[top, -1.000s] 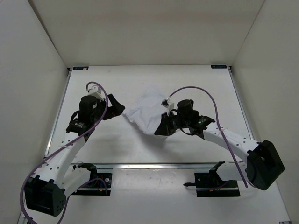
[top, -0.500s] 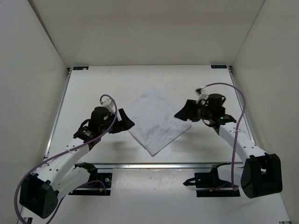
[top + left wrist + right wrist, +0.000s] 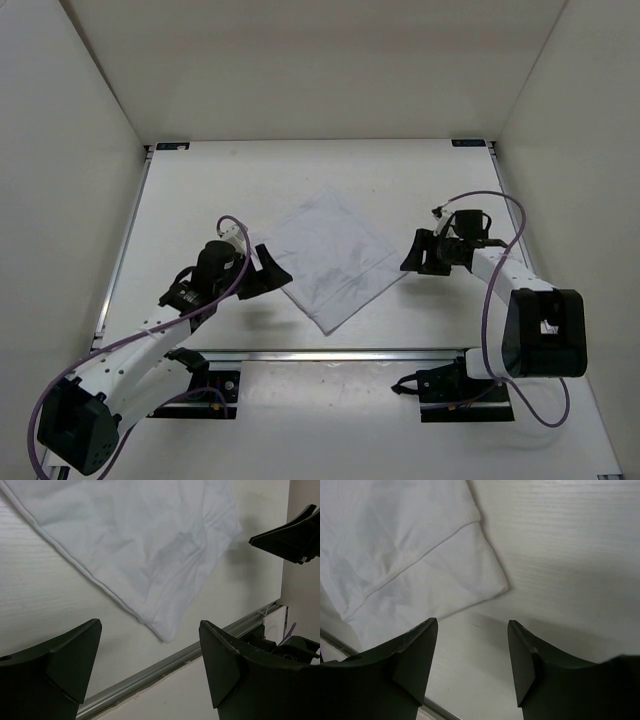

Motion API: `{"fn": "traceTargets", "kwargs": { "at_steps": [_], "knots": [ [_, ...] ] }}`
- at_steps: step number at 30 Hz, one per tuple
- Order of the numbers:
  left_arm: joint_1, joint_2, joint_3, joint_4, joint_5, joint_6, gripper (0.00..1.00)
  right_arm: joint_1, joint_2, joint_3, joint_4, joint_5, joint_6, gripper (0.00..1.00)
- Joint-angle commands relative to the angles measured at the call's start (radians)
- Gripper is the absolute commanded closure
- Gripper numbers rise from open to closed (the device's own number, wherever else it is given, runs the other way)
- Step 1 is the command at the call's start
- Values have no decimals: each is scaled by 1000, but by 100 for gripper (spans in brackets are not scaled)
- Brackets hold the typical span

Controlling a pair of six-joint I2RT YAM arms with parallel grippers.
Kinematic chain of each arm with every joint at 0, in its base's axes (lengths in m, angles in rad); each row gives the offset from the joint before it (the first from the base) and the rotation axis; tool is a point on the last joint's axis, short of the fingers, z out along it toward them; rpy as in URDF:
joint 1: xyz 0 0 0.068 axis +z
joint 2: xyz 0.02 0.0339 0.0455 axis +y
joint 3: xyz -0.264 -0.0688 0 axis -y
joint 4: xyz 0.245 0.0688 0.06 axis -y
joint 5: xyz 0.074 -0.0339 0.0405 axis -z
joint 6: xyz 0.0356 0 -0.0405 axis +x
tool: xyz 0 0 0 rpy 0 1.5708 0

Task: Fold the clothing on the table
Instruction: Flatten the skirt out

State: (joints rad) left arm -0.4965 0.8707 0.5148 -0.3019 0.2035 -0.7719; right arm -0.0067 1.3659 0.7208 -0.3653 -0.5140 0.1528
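Observation:
The white clothing [image 3: 330,260] lies flat on the table [image 3: 200,190] as a folded, diamond-shaped piece with faint wrinkles. Its near corner [image 3: 167,637] points at the front rail in the left wrist view; its right corner [image 3: 502,586] shows in the right wrist view. My left gripper [image 3: 272,270] hovers just off the cloth's left edge, open, with nothing between its fingers [image 3: 75,660]. My right gripper [image 3: 418,254] sits just right of the cloth's right corner, open and empty, apart from the fabric.
A metal rail [image 3: 330,353] runs along the table's front edge, with the arm bases in front of it. Side rails [image 3: 125,250] border the table, and plain white walls [image 3: 60,150] enclose it on three sides.
The right gripper let go of the clothing, which now lies spread flat, and drew back to the right. The left gripper moved down and right to the cloth's left edge.

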Motion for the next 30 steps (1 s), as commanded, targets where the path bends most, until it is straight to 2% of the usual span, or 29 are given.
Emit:
{"fn": "traceTargets", "kwargs": {
  "at_steps": [1, 5, 10, 12, 19, 25, 28, 30],
  "knots": [
    [9, -21, -18, 21, 27, -17, 10, 31, 25, -4, 42, 8, -13, 45],
    [19, -35, -25, 23, 33, -6, 10, 65, 36, -1, 54, 45, -22, 41],
    [33, -41, -25, 24, 34, 0, 10, 51, 56, 0, 69, 80, -28, 39],
    [32, -38, -19, 29, 40, 11, 10, 42, 77, 11, 65, 89, -32, 40],
    [29, -6, -7, 17, 31, 29, 9, 60, 148, 32, 118, 88, -18, 53],
    [41, 4, -5, 20, 39, 43, 10, 82, 196, 57, 132, 94, -19, 56],
    [36, 19, 11, 9, 37, 51, 9, 88, 225, 74, 123, 86, -19, 69],
    [35, 24, 13, 10, 33, 56, 10, 97, 243, 85, 117, 89, -21, 91]
  ]
}}
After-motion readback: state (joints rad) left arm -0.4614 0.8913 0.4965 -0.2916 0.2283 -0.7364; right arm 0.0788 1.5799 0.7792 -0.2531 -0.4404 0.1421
